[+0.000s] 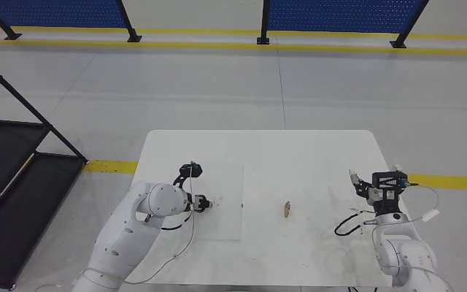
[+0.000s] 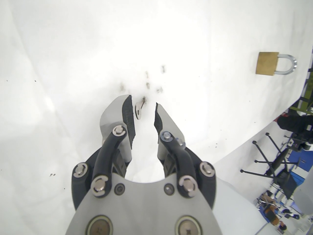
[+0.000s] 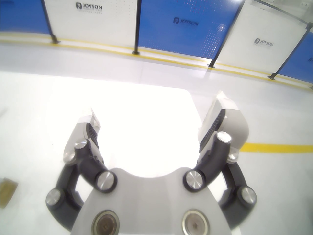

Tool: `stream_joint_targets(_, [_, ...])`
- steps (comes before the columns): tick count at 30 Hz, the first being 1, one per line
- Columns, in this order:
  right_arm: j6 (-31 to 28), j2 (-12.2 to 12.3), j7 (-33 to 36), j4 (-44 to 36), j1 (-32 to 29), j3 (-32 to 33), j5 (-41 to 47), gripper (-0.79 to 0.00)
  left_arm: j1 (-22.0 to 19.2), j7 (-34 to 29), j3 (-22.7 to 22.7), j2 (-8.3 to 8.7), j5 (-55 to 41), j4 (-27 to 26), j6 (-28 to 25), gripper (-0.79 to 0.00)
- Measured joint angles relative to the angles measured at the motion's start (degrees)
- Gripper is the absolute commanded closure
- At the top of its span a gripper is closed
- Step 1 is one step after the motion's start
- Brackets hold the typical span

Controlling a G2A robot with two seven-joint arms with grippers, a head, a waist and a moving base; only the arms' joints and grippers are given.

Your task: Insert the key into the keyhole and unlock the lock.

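A small silver key [image 2: 139, 108] stands up from the white table, between the fingertips of my left gripper [image 2: 143, 103], which is open around it and touches neither side clearly. In the top view this gripper [image 1: 207, 205] sits left of the table's middle. A brass padlock [image 2: 267, 63] with a steel shackle lies on its side farther off; from above the padlock [image 1: 287, 209] is near the table's centre. My right gripper [image 3: 156, 113] hangs open and empty over the table's right side, seen from above near the right edge [image 1: 365, 182]. A corner of the padlock [image 3: 6, 190] shows beside it.
Dark smudges [image 2: 148, 84] mark the white table [image 1: 292, 160] just beyond the key. A black rack [image 1: 29, 182] stands on the floor to the left. Blue and white fence panels [image 3: 171, 20] line the far floor. Cables [image 1: 350, 223] trail by the right arm.
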Motion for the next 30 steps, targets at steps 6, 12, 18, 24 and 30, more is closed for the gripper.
stream_joint_targets(6, [0.00, 0.00, 0.00, 0.00, 0.00, 0.00, 0.00, -0.785, 0.00, 0.00, 0.24, 0.19, -0.24, 0.15, -0.03, -0.148])
stream_joint_targets(12, [0.00, 0.00, 0.00, 0.00, 0.00, 0.00, 0.00, -0.785, 0.11, 0.07, 0.20, 0.40, -0.48, 0.05, 0.08, -0.139])
stream_joint_targets(18, [0.00, 0.00, 0.00, 0.00, 0.00, 0.00, 0.00, -0.785, 0.02, 0.31, 0.18, 0.58, -0.91, 0.39, 0.22, -0.129])
stream_joint_targets(24, [0.00, 0.00, 0.00, 0.00, 0.00, 0.00, 0.00, -0.785, -0.19, 0.44, 0.36, 0.74, -1.39, 0.90, 0.18, -0.123])
stream_joint_targets(30, [0.00, 0.00, 0.00, 0.00, 0.00, 0.00, 0.00, -0.785, -0.47, 0.71, 0.45, 0.89, -1.95, 1.83, 0.13, 0.000])
